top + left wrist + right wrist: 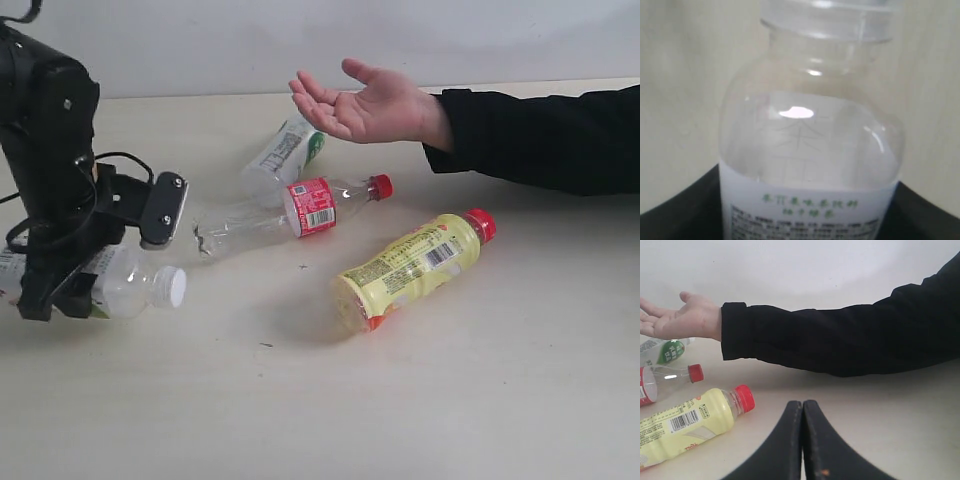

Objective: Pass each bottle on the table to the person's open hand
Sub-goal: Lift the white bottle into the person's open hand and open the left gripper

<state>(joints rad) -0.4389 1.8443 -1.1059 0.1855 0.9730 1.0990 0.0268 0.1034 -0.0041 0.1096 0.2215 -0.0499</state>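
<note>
The white-capped bottle (140,285), seemingly empty, lies at left between fingers of the left gripper (100,258); it is gripped. The right gripper (802,412) is closed.

Exterior camera looks down across the desk (450,400) toward its far edge. Left wrist camera sits close against the white-capped bottle (810,150); right wrist camera skims low, sharing the yellow bottle (685,427).

White-capped bottle (140,285): body half hidden behind left arm (50,130). Left wrist view: its top cut off at the edge, label print (810,205) blurred, unreadable. Green-white-label bottle (285,150): far end hidden behind open hand (365,105).
</note>
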